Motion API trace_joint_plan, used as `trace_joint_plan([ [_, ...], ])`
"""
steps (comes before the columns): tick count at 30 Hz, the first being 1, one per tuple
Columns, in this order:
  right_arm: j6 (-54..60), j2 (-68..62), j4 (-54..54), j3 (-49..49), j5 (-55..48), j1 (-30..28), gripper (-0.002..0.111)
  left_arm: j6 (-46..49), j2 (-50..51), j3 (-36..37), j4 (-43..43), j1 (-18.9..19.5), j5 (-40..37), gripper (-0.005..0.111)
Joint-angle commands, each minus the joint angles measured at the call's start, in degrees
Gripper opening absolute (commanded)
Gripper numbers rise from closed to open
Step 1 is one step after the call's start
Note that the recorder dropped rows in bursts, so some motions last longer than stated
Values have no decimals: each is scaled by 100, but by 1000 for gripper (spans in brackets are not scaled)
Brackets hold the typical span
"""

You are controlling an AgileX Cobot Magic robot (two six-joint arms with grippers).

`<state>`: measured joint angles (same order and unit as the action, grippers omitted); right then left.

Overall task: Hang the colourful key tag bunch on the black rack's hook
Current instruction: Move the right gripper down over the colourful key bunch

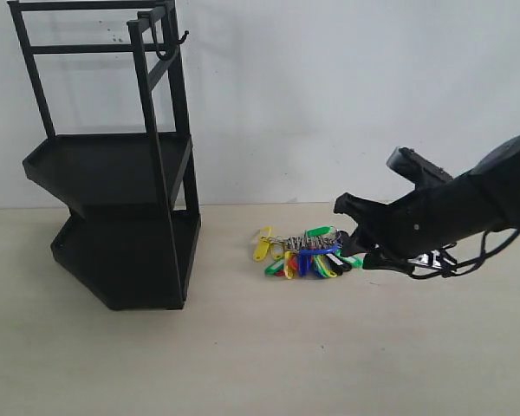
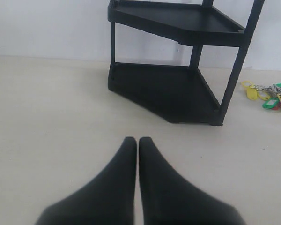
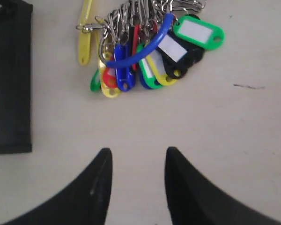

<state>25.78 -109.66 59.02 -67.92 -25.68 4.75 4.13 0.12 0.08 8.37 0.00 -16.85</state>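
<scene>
Black R pincer (image 3: 138,151) spread nr key tags (image 3: 152,56).

Glossy plastic tags on shiny metal rings (image 3: 131,14); matt black rack (image 1: 113,173).

R gripper (image 3: 138,152) parted, low; L gripper (image 2: 136,140) closed

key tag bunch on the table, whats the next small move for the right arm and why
Probably ease the right tool forward over the blue loop. The tool is open and aimed at the key tag bunch but short of it, with bare table between, and the loop lies on top of the tags, exposed for a pinch.
</scene>
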Motion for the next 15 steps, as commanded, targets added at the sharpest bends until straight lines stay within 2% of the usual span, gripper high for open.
trace_joint_plan([
  [1,210,-789,964,-670,-168,-17,41,20,-12,-8,-28,-4,55,4],
  [8,222,-1536,1563,-1300,-163,-6,42,20,-12,-8,-28,-4,55,4],
  [15,222,-1687,2050,-1353,329,58,42,20,-12,-8,-28,-4,55,4],
])
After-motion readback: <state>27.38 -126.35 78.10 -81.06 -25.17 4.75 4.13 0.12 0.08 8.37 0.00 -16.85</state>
